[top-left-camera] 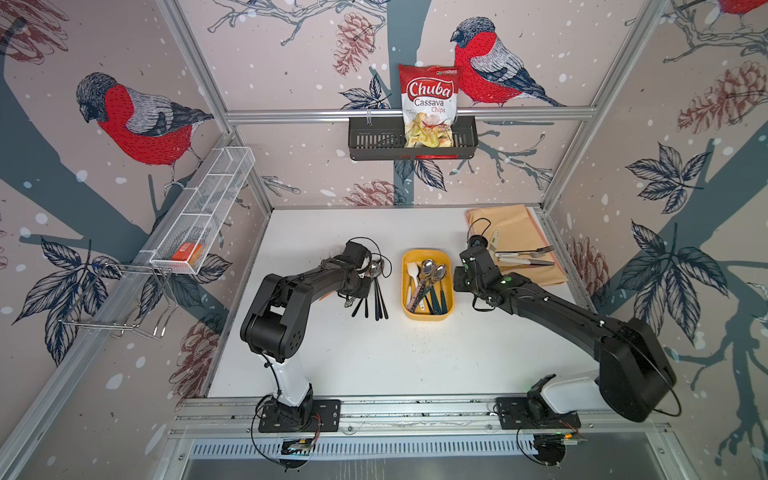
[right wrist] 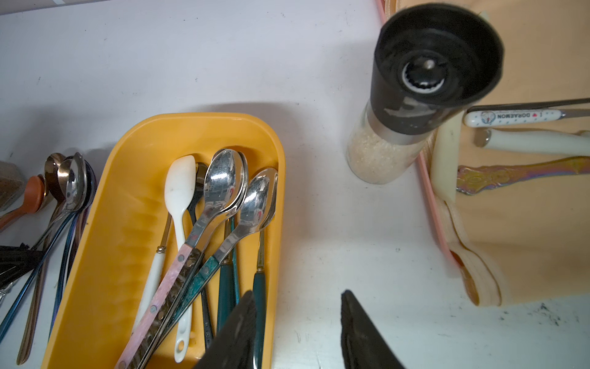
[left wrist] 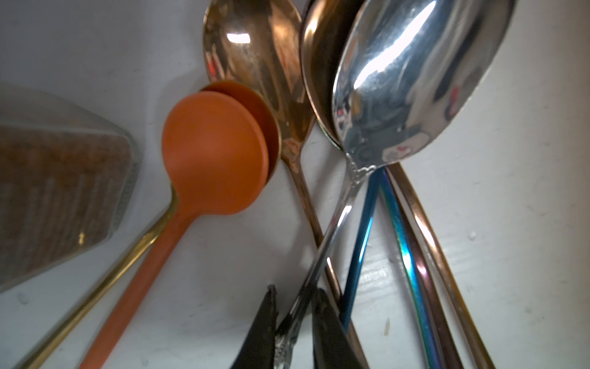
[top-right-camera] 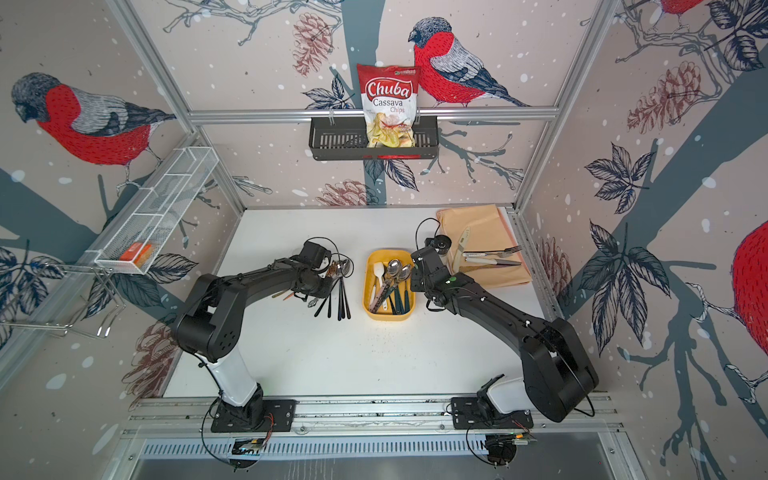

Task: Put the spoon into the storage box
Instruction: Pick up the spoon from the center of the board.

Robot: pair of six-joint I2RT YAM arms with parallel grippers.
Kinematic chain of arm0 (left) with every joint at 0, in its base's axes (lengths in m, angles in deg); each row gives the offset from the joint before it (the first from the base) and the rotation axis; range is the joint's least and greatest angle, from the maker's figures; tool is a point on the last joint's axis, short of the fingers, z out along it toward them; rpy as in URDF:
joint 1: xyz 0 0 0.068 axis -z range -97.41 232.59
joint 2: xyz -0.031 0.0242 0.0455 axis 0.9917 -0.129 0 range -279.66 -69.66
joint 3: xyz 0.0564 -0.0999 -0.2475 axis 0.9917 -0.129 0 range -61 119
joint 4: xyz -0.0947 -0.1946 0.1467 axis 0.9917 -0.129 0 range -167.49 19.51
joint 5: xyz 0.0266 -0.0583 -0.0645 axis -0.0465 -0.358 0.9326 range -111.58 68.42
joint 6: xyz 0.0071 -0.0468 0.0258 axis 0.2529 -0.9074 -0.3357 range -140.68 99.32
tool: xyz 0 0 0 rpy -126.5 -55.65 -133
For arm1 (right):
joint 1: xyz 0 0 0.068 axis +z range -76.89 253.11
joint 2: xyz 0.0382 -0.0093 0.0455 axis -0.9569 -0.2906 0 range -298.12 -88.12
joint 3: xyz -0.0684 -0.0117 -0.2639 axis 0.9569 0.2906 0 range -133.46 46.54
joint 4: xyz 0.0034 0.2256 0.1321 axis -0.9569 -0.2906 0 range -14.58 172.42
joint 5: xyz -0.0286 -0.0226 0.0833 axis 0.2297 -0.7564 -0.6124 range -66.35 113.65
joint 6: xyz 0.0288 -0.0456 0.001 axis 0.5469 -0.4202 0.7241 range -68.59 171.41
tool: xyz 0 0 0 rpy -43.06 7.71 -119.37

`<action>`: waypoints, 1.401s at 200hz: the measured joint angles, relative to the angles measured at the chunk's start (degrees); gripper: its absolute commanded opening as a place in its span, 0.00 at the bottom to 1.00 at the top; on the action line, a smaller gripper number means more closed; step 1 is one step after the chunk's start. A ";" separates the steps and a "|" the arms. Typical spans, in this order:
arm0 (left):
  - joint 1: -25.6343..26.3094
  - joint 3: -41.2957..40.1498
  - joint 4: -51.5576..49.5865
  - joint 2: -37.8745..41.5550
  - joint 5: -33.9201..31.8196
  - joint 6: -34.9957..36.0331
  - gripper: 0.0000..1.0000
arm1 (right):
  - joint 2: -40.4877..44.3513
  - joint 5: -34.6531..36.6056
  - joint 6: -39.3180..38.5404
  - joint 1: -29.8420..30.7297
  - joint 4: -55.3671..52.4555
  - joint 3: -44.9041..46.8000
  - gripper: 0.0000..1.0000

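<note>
Back wall: you have a red-and-white Chuba cassava chips bag (top-left-camera: 428,106) standing in a black slotted wall basket (top-left-camera: 374,139). On your left wall, a long white wire-mesh basket (top-left-camera: 208,199) holds a small orange box (top-left-camera: 187,251). On the table, a peach folded cloth (top-left-camera: 511,224) carries a fork and pale-handled knives. A black-capped glass grinder (right wrist: 412,105) stands just beside its edge.

Silver spoon (left wrist: 412,80) tops the table pile (handles fanned), beside the spoon-filled yellow storage box (top-left-camera: 428,318).

"Chuba Cassava Chips" on the chip bag (top-left-camera: 428,106); "DORAEMON" on a white utensil handle (right wrist: 514,116).
</note>
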 measured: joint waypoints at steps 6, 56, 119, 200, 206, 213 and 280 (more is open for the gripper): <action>0.00 0.00 0.26 -0.09 -0.02 0.17 0.19 | 0.00 0.00 0.00 0.00 0.00 0.00 0.45; 0.00 0.31 2.05 -0.83 0.37 1.03 0.09 | 0.00 0.02 0.00 0.00 0.02 0.00 0.45; -0.02 0.31 1.57 -0.22 1.16 1.70 0.05 | 0.00 0.02 0.00 0.00 0.02 0.09 0.45; 0.48 1.20 -1.46 4.59 2.08 1.68 0.03 | 0.09 0.02 0.00 0.00 0.04 0.09 0.45; 0.59 1.25 -1.77 5.03 2.08 1.36 0.03 | 0.11 0.02 0.00 0.00 0.04 0.09 0.45; 0.74 1.27 -1.92 5.55 2.19 0.76 0.03 | 0.11 0.02 0.00 0.00 0.04 0.09 0.45; 7.93 8.96 -3.78 6.51 3.15 -4.61 0.03 | 0.90 1.05 -0.07 -0.02 0.04 -0.70 0.45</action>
